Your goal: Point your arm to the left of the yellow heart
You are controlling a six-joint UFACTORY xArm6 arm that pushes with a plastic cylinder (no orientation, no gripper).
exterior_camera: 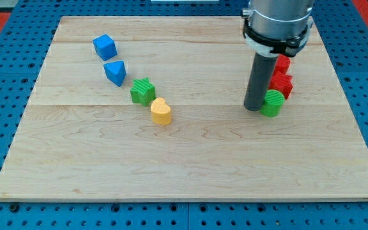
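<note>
The yellow heart (161, 111) lies left of the board's middle. A green star (143, 92) touches its upper left side. My tip (254, 108) rests on the board at the view's right, far to the right of the yellow heart. It stands right against the left side of a green round block (273, 103).
A blue cube (105, 46) and a blue triangle block (115, 72) lie up-left of the green star. Two red blocks (282, 83), (282, 63) sit behind the green round block, partly hidden by the arm. The wooden board (190, 166) ends at a blue pegboard.
</note>
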